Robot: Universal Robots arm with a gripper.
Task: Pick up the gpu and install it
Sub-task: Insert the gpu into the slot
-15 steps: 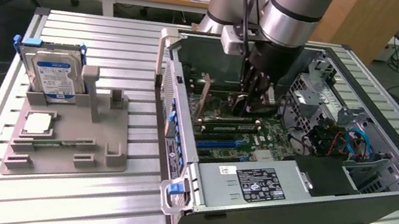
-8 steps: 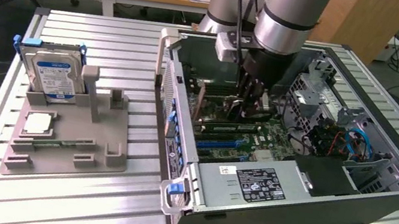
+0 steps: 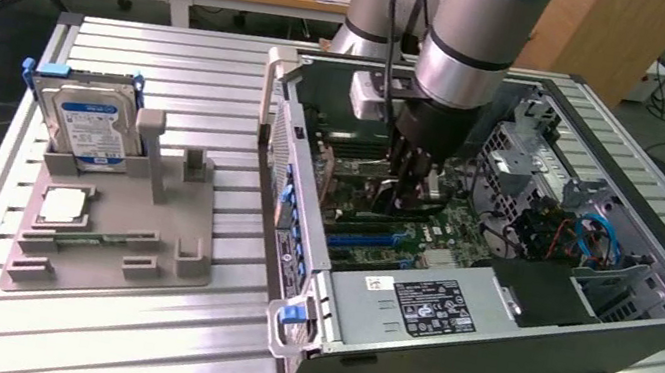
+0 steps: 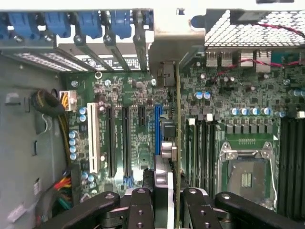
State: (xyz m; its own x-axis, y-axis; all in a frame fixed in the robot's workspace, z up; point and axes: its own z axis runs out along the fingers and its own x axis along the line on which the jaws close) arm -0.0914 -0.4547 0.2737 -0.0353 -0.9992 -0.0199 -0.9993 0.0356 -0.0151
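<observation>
Inside the computer case [image 3: 633, 328], the gripper [image 4: 167, 193] has its fingers [image 4: 140, 210] closed on the gpu [image 4: 177, 119], holding it on edge by the blue slot [image 4: 157, 129] so it can fit.

Arm reaches down, gripper [image 4: 167, 202] clamped edge-on.

The motherboard [image 4: 138, 138] is dark green with one blue slot [image 4: 157, 129], one white slot [image 4: 94, 138] and black ones. The hand [image 4: 168, 200] is black. The hard drive [image 3: 88, 125] is silver with a blue-and-white label. The table [image 3: 145, 338] is ribbed silver.
</observation>
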